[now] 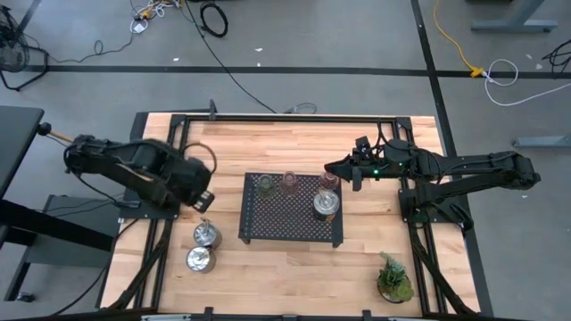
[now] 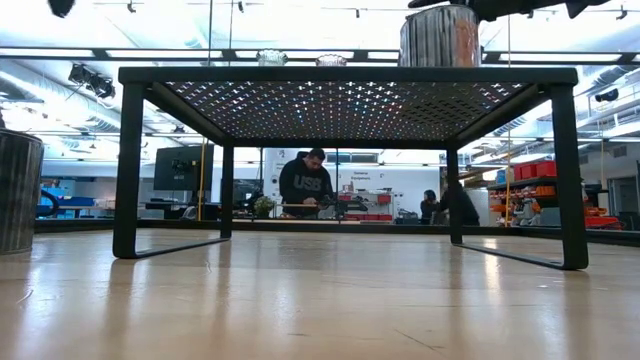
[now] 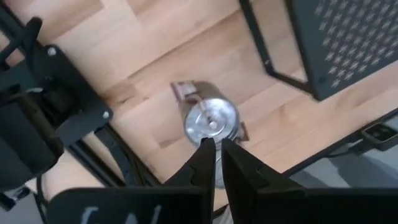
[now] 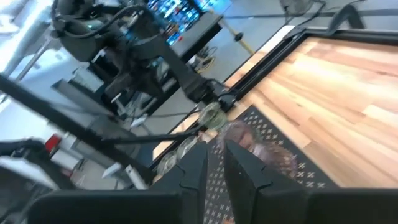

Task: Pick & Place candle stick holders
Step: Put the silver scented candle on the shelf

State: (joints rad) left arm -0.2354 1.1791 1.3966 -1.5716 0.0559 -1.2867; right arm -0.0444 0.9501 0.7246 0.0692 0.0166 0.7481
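A black perforated tray (image 1: 290, 223) stands mid-table. On it sit a greenish glass holder (image 1: 265, 185), a pink one (image 1: 290, 182), a reddish one (image 1: 328, 181) and a silver holder (image 1: 326, 204). Two more silver holders (image 1: 207, 234) (image 1: 199, 259) stand upright on the wood left of the tray. My left gripper (image 1: 204, 201) hangs shut above the farther of these two (image 3: 211, 120), pointing down and clear of it. My right gripper (image 1: 344, 169) is slightly open, held about level over the tray's far right corner near the reddish holder, and touches nothing.
A small potted plant (image 1: 393, 278) stands near the table's front right corner. Black frame rails (image 1: 169, 143) run along the table's sides. In the low view a silver holder (image 2: 20, 190) stands at the left, and people show in the room behind.
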